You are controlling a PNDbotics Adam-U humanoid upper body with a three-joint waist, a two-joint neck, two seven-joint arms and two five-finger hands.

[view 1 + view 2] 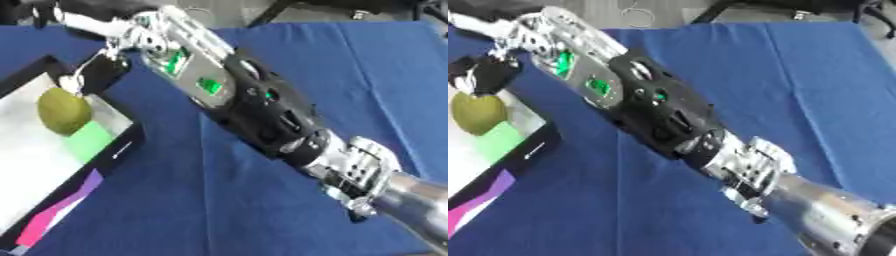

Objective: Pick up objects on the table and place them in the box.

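A box (129, 140) with a black rim and a pale floor stands at the left of the table. An olive-green round fruit (64, 111) lies in it beside a flat green piece (92, 141), with a purple piece (83, 192) and a pink piece (35, 227) nearer to me. My right arm (254, 100) stretches from the lower right across the blue cloth to the box's far corner. My right hand (103, 75) hangs there just above the fruit, its silver and black fingers relaxed and holding nothing. My left hand shows in neither view.
A blue cloth (219, 210) covers the table, with a fold running down its middle. Dark chair or stand legs (289, 7) and grey floor show beyond the far edge.
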